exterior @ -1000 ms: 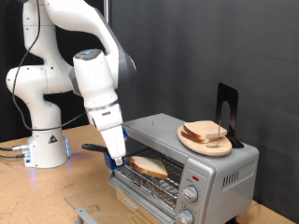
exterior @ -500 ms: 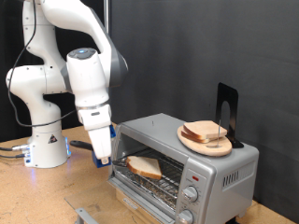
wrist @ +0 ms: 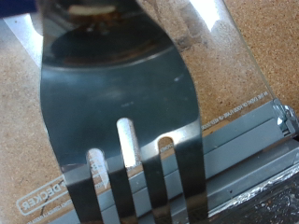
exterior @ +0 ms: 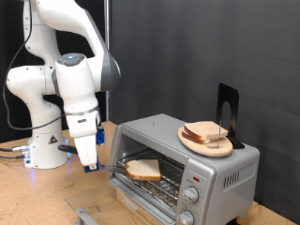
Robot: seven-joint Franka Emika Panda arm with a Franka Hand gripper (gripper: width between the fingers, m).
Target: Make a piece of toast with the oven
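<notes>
Here the white Franka arm (exterior: 58, 66) fills the left half of the exterior view, its base on a cork-brown tabletop (exterior: 37, 192) against a black backdrop. To the right of the arm sits the silver-grey toaster oven (exterior: 220, 173), with round knobs down its right front and its glass door dropped open toward the near side. On the oven's wire rack lies the piece of toast (exterior: 143, 170), a pale slice with a tan crust, lying flat inside the open mouth. On top of the oven rests a round wooden plate (exterior: 193, 142) carrying more bread slices (exterior: 206, 133), and behind it, at the far right of the oven roof, stands a black bracket-like stand (exterior: 227, 105).

The gripper (exterior: 86, 156) hangs low at the oven's left side, just outside the open mouth. It is clamped on the handle of a metal fork (wrist: 117, 103); from the exterior view a thin dark head reaches rightward from the fingers toward the toast, its tip at or just beside the slice's left edge, though contact cannot be made out. In the wrist view the fork's broad tined head covers most of the picture, with the glass door (wrist: 234, 56) lying flat beneath it over the cork surface and the oven's metal front edge at one corner.
</notes>
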